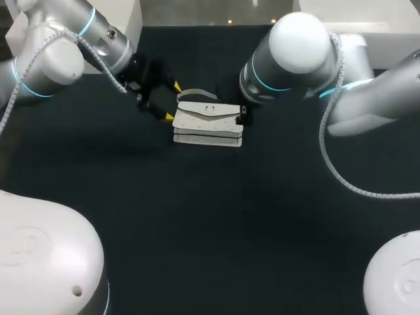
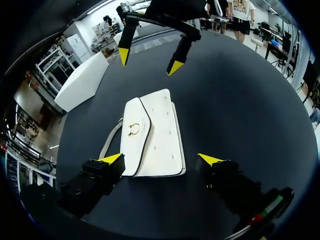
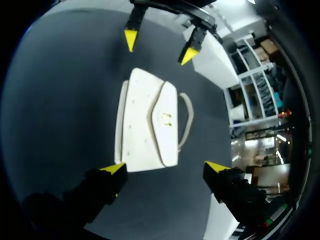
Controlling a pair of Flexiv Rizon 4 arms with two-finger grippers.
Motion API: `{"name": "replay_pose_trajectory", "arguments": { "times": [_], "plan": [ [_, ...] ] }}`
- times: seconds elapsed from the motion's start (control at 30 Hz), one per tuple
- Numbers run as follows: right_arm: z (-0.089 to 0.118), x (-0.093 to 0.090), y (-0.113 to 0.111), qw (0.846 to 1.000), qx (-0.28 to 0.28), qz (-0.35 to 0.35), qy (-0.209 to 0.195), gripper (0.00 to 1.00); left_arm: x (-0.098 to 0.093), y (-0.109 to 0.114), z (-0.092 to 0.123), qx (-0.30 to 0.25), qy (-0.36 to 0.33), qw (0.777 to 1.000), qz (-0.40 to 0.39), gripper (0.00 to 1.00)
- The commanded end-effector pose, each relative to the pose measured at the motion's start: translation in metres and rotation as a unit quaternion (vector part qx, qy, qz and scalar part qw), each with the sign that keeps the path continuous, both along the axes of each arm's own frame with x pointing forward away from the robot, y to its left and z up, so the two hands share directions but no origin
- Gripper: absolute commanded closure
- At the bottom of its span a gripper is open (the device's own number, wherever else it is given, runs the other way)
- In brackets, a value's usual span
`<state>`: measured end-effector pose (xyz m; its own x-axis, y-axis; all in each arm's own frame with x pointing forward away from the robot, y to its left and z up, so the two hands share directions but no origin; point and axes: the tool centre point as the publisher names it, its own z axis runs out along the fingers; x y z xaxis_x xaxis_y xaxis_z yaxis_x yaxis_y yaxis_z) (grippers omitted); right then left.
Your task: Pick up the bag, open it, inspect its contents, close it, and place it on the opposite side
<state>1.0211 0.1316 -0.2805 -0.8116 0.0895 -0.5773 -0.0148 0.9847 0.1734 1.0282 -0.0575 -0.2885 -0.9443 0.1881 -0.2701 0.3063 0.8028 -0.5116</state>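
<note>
Left hand (image 2: pixel 161 159) is spread wide and grips nothing. Its black fingers end in bright yellow wedge tips that stand on either side of one short end of the handbag (image 2: pixel 152 135), and one tip sits just beside the bag's corner on the strap side. Whether it touches there I cannot tell. Facing it across the bag, the right hand (image 3: pixel 165 167) is just as far open and also has hold of nothing. Its two yellow tips flank the opposite short end, one of them close against a corner.

Between the two hands the handbag lies flat on the surface (image 1: pixel 197 210) — a dark, matte sheet with no gloss. The bag is white and rectangular with rounded corners, smooth like leather, and a faint pattern of small dots runs over its body. An envelope flap (image 2: pixel 136 131) folds down over the front, coming to a soft point and edged with thin dark piping. It lies shut, with a small gold ring-shaped clasp (image 2: pixel 133 129) on it. A pale, narrow strap (image 3: pixel 187 117) curves out in a loop from the long side by the flap and rests on the surface.

In the head view the bag (image 1: pixel 208 123) sits toward the far middle of the surface. My left hand (image 1: pixel 172 101) is at its left end, and my right hand is at its right end.
</note>
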Motion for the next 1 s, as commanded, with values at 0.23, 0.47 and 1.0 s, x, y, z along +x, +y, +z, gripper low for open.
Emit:
{"name": "replay_pose_trajectory", "arguments": {
  "times": [0.23,0.47,1.0],
  "plan": [
    [0.006,0.007,0.0,0.998,0.015,0.003,0.058,0.0,0.004,0.001,0.005,0.03,0.034,0.999,-0.015,0.0],
    [0.006,0.007,0.0,0.998,0.015,0.003,0.058,0.0,0.004,0.001,0.005,0.03,0.034,0.999,-0.015,0.0],
    [0.024,0.041,-0.013,0.947,0.091,-0.235,0.198,0.0,0.01,-0.007,0.023,-0.009,0.127,0.968,0.215,0.0]
  ]
}}
